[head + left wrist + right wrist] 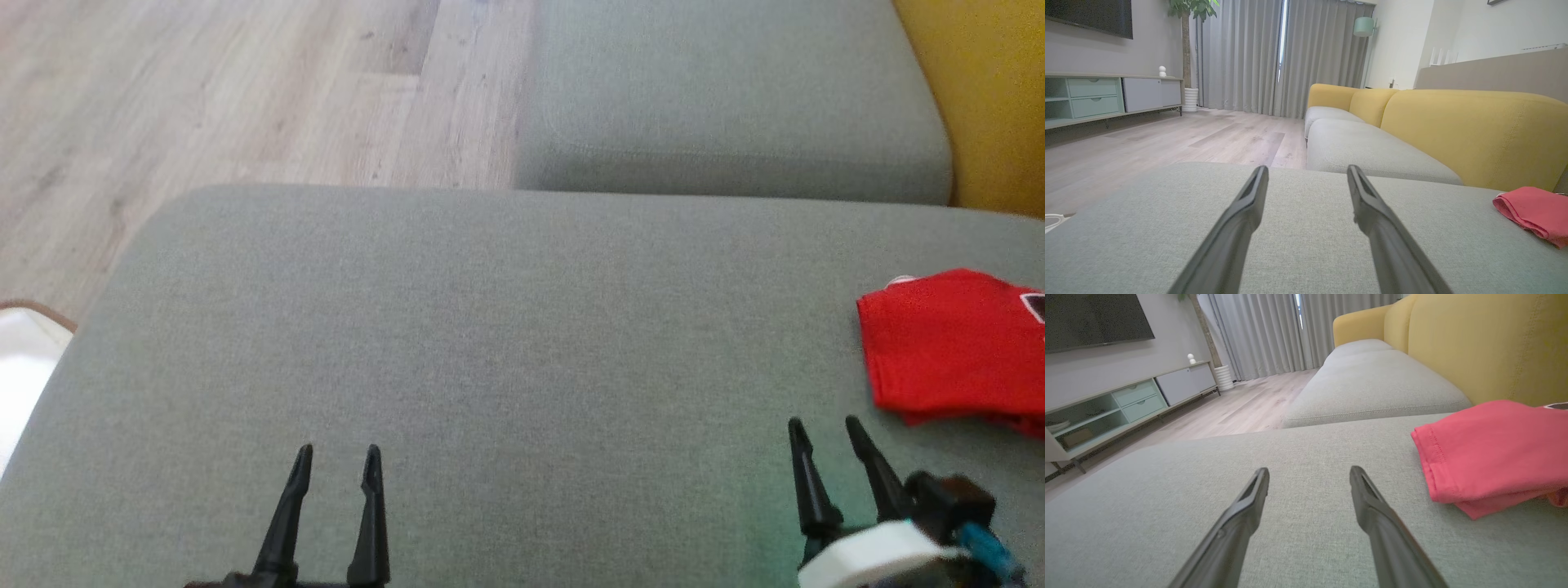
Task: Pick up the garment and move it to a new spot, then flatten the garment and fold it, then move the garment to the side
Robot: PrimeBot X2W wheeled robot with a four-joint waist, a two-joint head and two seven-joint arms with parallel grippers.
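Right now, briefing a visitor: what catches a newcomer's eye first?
The folded red cloth garment stands out, lying near the right edge of the wide grey fabric cushion. The left gripper and right gripper are open and empty at its near side.

I see the garment point(951, 351) lying on the big cushion point(490, 343), far on my right, just beyond my right gripper point(823, 422). A second cushion point(727, 90) sits behind.

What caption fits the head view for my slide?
Folded red garment lies at right on grey cushion; both jaws open, empty.
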